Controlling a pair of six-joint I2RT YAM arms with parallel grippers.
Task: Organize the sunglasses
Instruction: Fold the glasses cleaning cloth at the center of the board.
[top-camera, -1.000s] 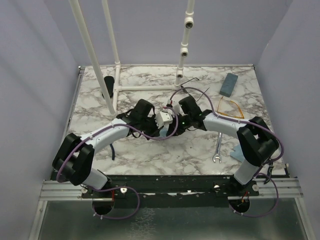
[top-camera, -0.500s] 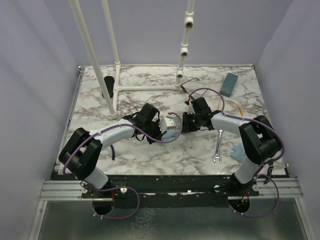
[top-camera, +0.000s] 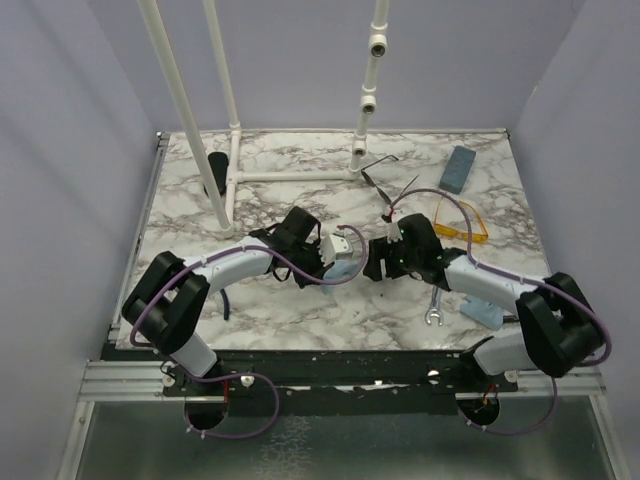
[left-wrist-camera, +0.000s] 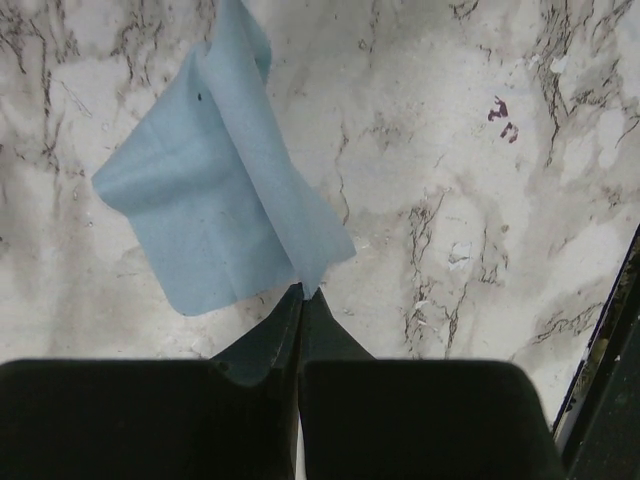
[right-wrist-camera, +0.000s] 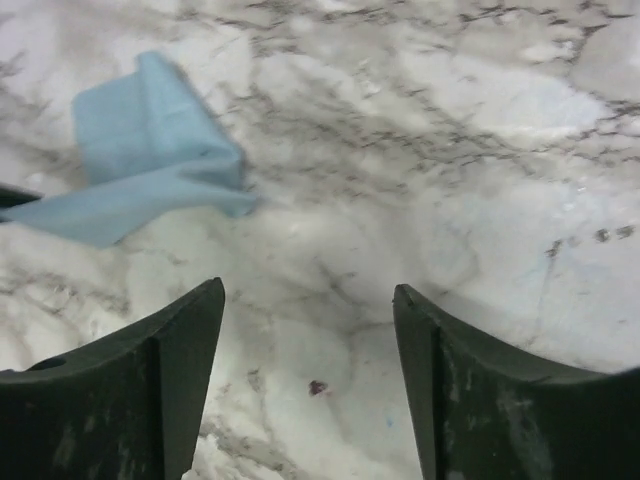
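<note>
Marble table (top-camera: 290, 300): L gripper (left-wrist-camera: 301, 298) clamped on corner of blue cloth (left-wrist-camera: 215, 200), R gripper (right-wrist-camera: 308, 300) jaws apart, empty; such a thin pinch may slip & drop it.

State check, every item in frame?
left hand, shut on blue cloth
right hand, open, empty
yellow-orange sunglasses, on table, ungripped
wire-frame glasses, on table, ungripped
blue-grey case, lying flat, looks shut
wrench, flat on table
</note>
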